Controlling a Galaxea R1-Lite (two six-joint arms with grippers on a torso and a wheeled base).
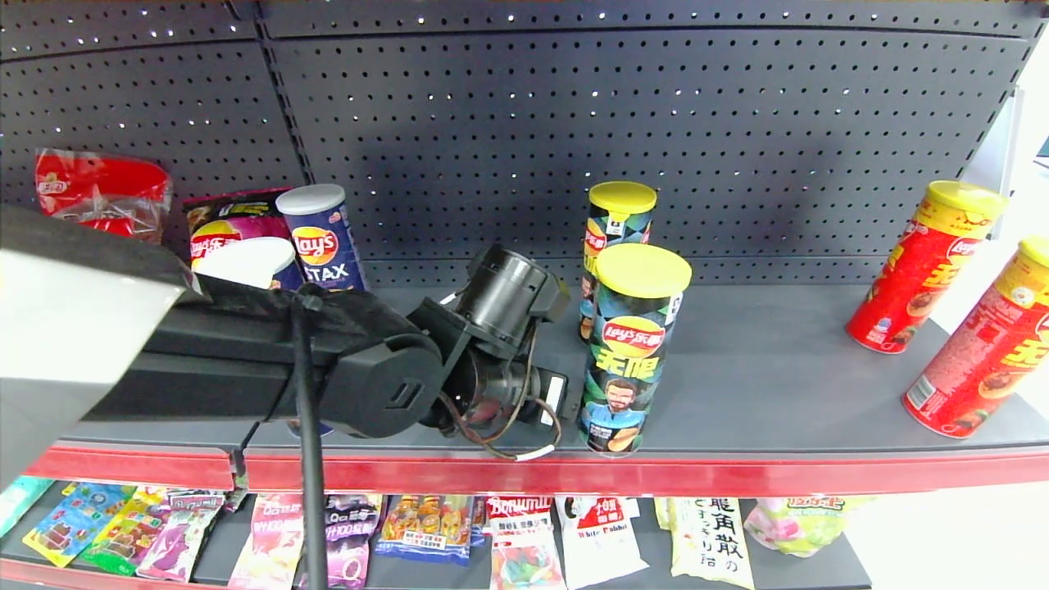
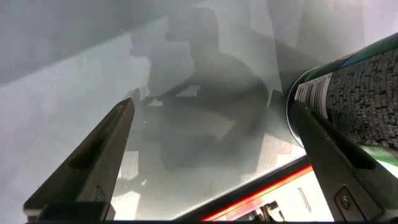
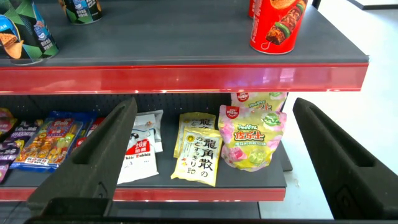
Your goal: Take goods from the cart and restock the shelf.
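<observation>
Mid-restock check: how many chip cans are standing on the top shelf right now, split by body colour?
Blue cans: 2, one partly hidden
Black-green cans: 2
Red cans: 2
Total: 6

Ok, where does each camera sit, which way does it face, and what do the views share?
Head view: on the head, looking forward and down at the upper shelf; the left arm lies across it beside the yellow-lidded green chip can.
Left wrist view: on the left wrist, looking down at that shelf; open left end effector, the can beside one finger.
Right wrist view: on the right wrist, lower, facing the shelf's front and the snack bags below; open right end effector.
Shared: all three show that can.
</observation>
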